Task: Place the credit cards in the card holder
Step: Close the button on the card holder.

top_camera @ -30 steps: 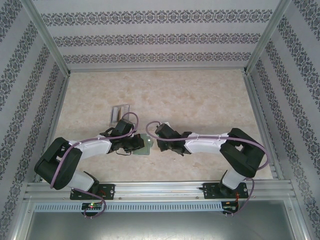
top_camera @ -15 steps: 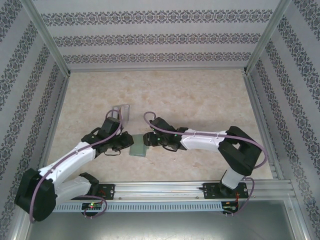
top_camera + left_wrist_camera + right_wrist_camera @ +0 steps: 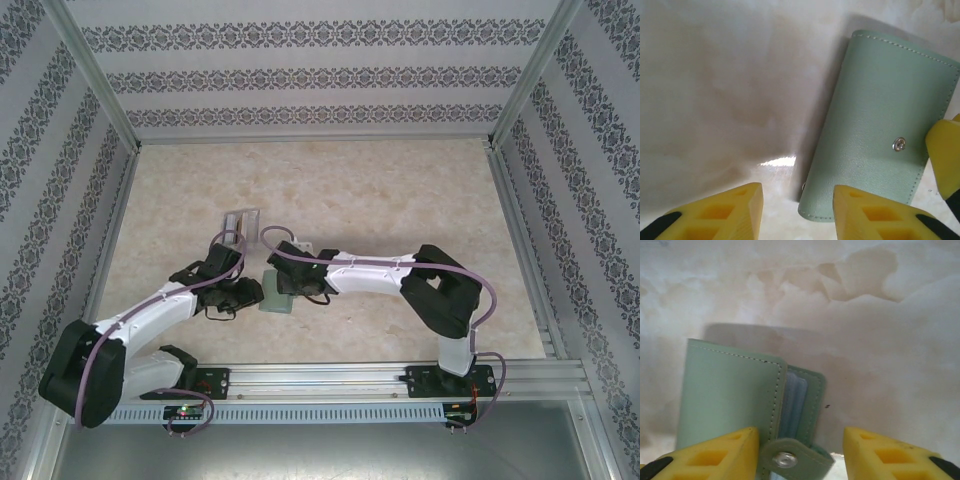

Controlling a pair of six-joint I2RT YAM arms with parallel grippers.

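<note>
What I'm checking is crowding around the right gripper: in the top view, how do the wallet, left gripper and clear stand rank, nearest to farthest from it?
1. Wallet, right at the right gripper fingertips, on the near side.
2. Left gripper, just across the wallet, to the left.
3. Clear stand, farther back and to the left.

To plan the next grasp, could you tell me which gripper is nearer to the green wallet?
Right. The right gripper sits over the wallet, its snap tab between the fingers; the left gripper is beside it, at its edge.
</note>
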